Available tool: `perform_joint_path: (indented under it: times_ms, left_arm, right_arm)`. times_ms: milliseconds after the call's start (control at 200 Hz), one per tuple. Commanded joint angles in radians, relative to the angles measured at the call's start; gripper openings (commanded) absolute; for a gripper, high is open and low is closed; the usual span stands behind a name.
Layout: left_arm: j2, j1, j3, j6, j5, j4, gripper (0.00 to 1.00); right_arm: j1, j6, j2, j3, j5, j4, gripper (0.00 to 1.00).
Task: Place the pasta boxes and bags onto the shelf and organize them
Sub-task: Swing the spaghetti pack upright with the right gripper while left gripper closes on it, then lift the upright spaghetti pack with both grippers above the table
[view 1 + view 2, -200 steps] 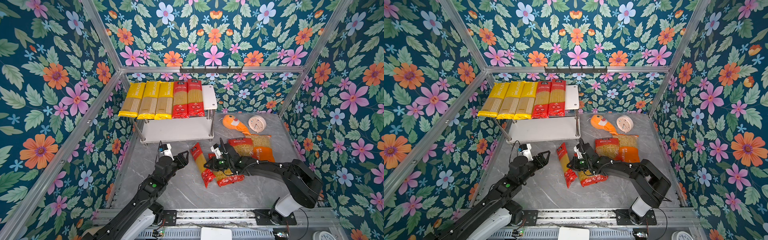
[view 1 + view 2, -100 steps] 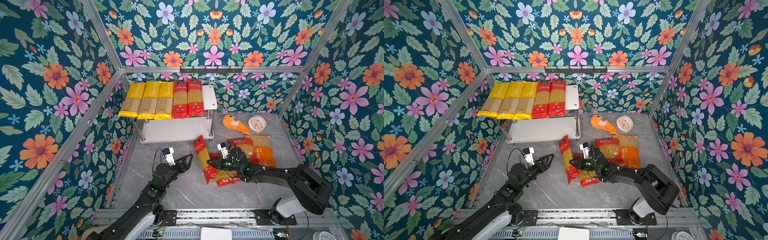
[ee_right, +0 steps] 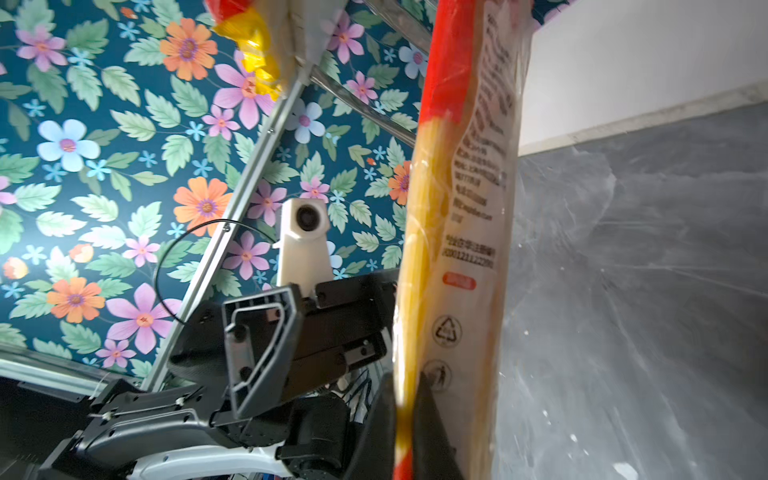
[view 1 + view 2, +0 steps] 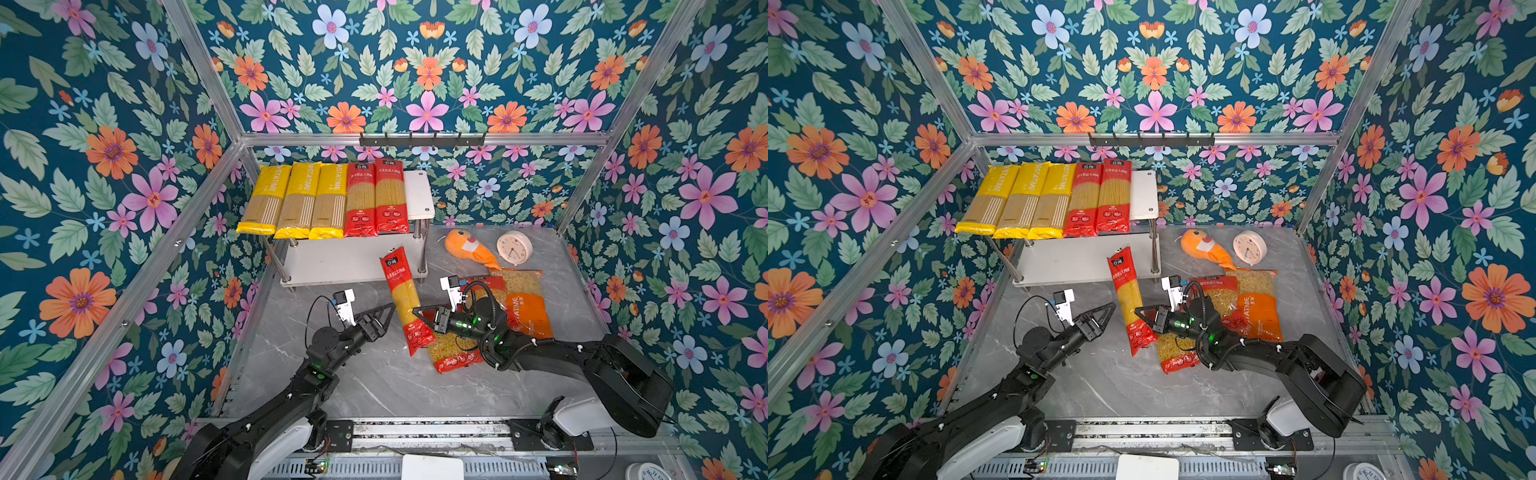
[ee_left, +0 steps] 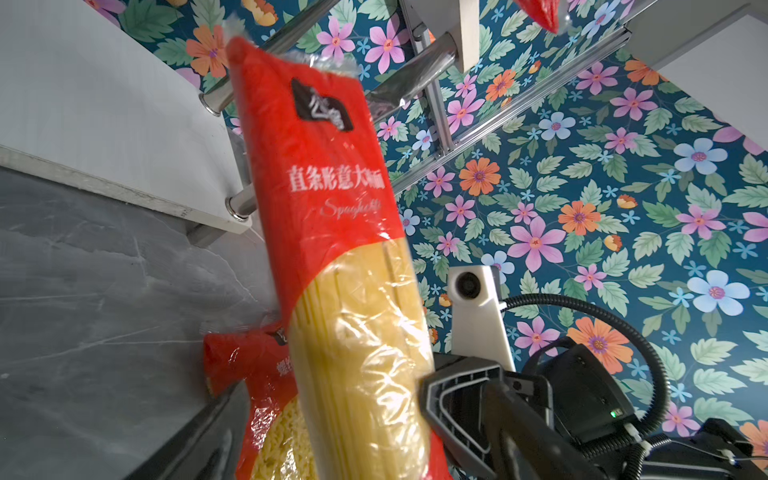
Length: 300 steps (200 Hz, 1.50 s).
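Observation:
The shelf [image 4: 417,191] stands at the back left, with three yellow spaghetti packs [image 4: 299,199] and two red ones [image 4: 374,195] side by side on its top board. My right gripper [image 4: 417,311] is shut on the side edge of another long red spaghetti pack [image 4: 405,299] [image 3: 457,208], holding it tilted above the floor. My left gripper [image 4: 384,316] is open just left of that pack [image 5: 332,208], which fills the view ahead of its spread fingers. Under the right arm lie two red short-pasta bags [image 4: 453,353] [image 4: 494,286] and an orange PASTATIME bag [image 4: 532,311].
An orange plush fish [image 4: 469,251] and a white clock [image 4: 514,248] lie at the back right. A black hook rail [image 4: 422,139] runs along the back wall. The shelf's lower board [image 4: 345,262] is bare. Floral walls close in on three sides.
My right gripper has raised the red spaghetti pack and turned its top end toward the shelf. My left gripper has opened wider and moved right, up to the pack.

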Motion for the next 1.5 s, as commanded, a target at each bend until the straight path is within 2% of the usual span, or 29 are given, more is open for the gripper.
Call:
perform_joint_path:
  times_ms: [0, 195, 350, 530, 765, 965, 1165, 1305, 1495]
  left_arm:
    - [0.040, 0.000, 0.022, -0.017, 0.050, 0.159, 0.90]
    - [0.097, 0.000, 0.063, -0.021, 0.109, 0.241, 0.85]
    - [0.118, -0.002, 0.070, -0.025, 0.127, 0.294, 0.80]
    - [0.154, -0.007, 0.081, -0.024, 0.150, 0.357, 0.69]
    - [0.229, -0.081, 0.092, 0.019, 0.125, 0.415, 0.69]
    - [0.311, -0.140, 0.191, 0.018, 0.155, 0.450, 0.52]
    - [0.357, -0.189, 0.230, 0.036, 0.158, 0.455, 0.36]
    - [0.364, -0.213, 0.259, 0.051, 0.158, 0.443, 0.26]
    - [0.335, -0.231, 0.310, 0.106, 0.145, 0.346, 0.19]
  right_arm:
    - [0.001, -0.023, -0.012, -0.002, -0.071, 0.289, 0.00]
    - [0.001, 0.064, 0.040, -0.020, -0.138, 0.436, 0.00]
    - [0.005, 0.070, 0.021, -0.017, -0.162, 0.437, 0.00]
    - [0.005, 0.083, 0.017, -0.047, -0.156, 0.437, 0.00]
    - [0.015, 0.065, -0.041, -0.101, -0.128, 0.434, 0.00]
    - [0.011, 0.016, -0.134, -0.166, -0.073, 0.320, 0.00]
    - [0.008, -0.017, -0.216, -0.219, -0.038, 0.253, 0.01]
    - [0.008, -0.064, -0.273, -0.216, -0.038, 0.131, 0.07]
    - [0.008, -0.121, -0.350, -0.211, -0.019, -0.011, 0.21]
